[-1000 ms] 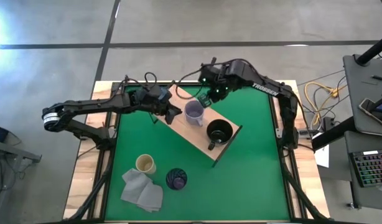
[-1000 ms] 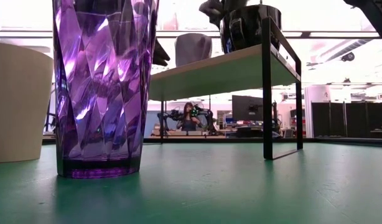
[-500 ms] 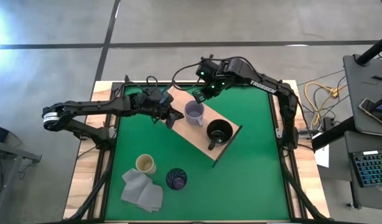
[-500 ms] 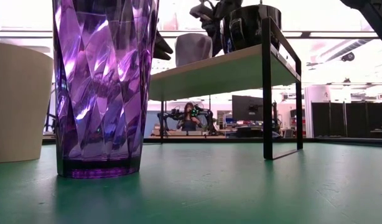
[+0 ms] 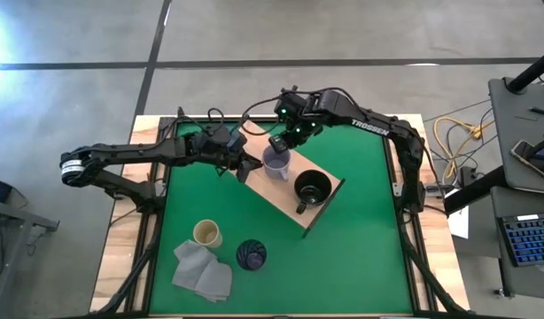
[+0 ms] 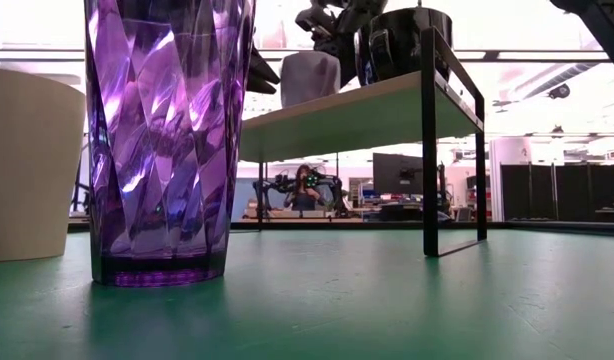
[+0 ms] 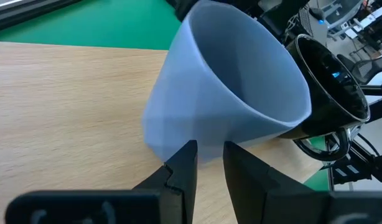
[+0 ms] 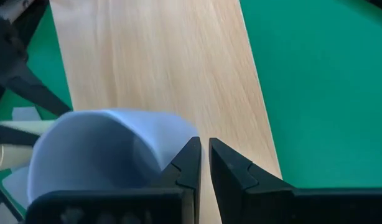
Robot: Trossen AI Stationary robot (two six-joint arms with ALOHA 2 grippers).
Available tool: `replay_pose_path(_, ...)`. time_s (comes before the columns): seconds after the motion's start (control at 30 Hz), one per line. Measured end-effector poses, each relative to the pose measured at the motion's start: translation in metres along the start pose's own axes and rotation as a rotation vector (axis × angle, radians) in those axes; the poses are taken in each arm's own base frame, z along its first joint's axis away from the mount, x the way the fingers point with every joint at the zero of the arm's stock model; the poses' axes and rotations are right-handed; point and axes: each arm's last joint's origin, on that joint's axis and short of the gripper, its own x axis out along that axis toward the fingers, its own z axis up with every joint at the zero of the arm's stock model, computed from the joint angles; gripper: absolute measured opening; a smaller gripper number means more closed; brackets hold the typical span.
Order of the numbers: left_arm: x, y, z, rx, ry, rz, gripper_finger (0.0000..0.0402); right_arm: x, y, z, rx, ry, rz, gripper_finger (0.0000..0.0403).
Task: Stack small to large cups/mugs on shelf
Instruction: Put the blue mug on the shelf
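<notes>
A: Working from the near edge of the green table mat, what was there?

B: At about 7 o'clock from the mat's centre sat the faceted dark purple tumbler, with the cream-tan cup just beside it and a folded grey cloth close to both. None of them was on the shelf yet.

A: And further back?

B: The long light-wood shelf on its thin black frame ran diagonally. The glossy black-green mug stood at its 4 o'clock end; the lavender-grey mug stood upright nearer the middle.

A: The arms?

B: The left gripper was at the lavender mug's 9 o'clock, its fingers drawn nearly together with only a thin slot between them, holding nothing, tips just beside the mug's base. The right gripper was at the mug's 12 o'clock, fingers likewise close together and empty, beside the rim; whether they touched the wall I could not tell.

A: How would that mug handle?

B: My guess: rigid, smooth-glazed, so slippery, and chip-prone if knocked against the black one. It tapers to a narrow base, so a sideways nudge could tip it. I'd pinch the rim wall, one finger inside, one outside.
</notes>
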Motion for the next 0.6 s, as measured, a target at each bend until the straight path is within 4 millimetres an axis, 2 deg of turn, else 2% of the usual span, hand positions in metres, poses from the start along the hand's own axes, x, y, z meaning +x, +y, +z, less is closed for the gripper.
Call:
replay_pose_path(0.3, 0.006, 0.004, 0.002, 0.0, -0.018, 0.016, 0.0063, -0.006, 0.001, -0.009, -0.002, 0.081, -0.018, 0.0027)
replay_pose_path(0.6, 0.021, 0.009, -0.001, -0.002, 0.005, 0.025, 0.0063, -0.009, 0.008, -0.022, -0.026, 0.136, -0.039, 0.0027)
